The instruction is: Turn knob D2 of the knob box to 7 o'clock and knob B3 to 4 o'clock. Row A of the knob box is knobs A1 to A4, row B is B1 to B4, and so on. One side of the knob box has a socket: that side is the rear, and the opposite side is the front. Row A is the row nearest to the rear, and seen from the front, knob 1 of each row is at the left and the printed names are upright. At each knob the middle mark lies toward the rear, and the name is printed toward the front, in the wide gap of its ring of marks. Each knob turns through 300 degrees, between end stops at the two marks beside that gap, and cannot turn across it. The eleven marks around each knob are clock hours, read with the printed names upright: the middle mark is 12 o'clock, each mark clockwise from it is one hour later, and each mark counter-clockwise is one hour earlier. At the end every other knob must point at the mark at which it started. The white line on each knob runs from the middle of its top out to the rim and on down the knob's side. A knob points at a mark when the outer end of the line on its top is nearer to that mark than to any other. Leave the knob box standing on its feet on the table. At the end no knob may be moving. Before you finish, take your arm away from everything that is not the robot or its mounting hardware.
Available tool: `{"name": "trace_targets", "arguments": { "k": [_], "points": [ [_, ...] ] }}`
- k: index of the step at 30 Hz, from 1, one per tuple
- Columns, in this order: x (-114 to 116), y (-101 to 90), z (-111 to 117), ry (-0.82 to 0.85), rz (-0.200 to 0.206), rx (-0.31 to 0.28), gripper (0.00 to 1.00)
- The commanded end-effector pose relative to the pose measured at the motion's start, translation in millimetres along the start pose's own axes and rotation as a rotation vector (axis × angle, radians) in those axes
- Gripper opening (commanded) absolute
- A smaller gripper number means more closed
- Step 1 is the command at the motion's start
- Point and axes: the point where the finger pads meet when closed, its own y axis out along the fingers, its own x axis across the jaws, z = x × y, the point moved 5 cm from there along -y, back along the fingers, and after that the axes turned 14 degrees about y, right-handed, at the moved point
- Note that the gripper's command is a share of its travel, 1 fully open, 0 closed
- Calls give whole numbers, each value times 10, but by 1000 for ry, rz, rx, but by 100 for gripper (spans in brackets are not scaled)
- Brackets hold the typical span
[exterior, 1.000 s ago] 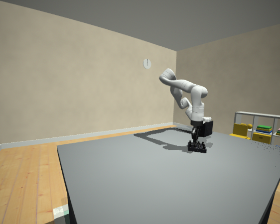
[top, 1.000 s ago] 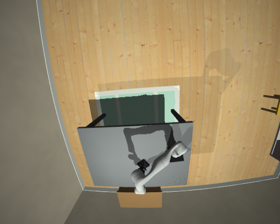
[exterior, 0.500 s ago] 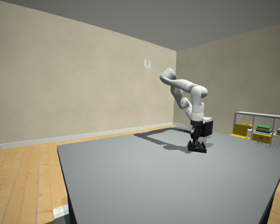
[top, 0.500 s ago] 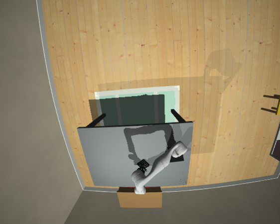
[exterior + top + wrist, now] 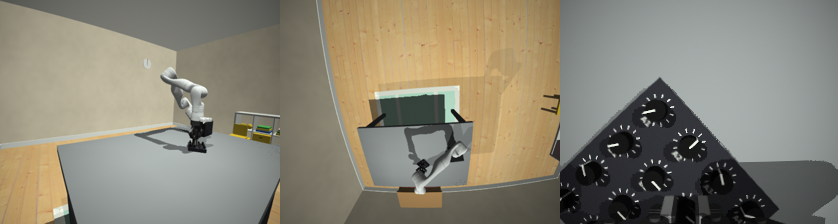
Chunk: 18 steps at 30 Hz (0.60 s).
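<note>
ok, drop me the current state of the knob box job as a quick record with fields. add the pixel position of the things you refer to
support: grey table (image 5: 389, 154) (image 5: 159, 179)
object: knob box (image 5: 423, 163) (image 5: 197, 150) (image 5: 672, 162)
gripper: shut on knob B3 (image 5: 687, 206), over the box
gripper_point: gripper (image 5: 422, 168) (image 5: 196, 143) (image 5: 686, 212)
B3_pointer: partly hidden between the fingers, exact hour cannot be told
D2: knob D2 (image 5: 592, 221), cut off by the lower edge of the wrist view, hour unreadable
A2_pointer: knob A2 (image 5: 688, 145), line toward the rear
arm_clear: no

The grey table (image 5: 392, 154) (image 5: 162, 179) carries the knob box (image 5: 423, 163) (image 5: 197, 150) (image 5: 671, 162).
</note>
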Motion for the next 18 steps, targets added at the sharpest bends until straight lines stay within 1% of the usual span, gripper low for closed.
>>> {"name": "trace_targets", "arguments": {
  "k": [1,16,18],
  "points": [
    [-2,-1,2,5,-3,0,8],
    [-2,-1,2,281,-3,0,8],
    [-2,-1,2,281,-3,0,8]
  ]
}}
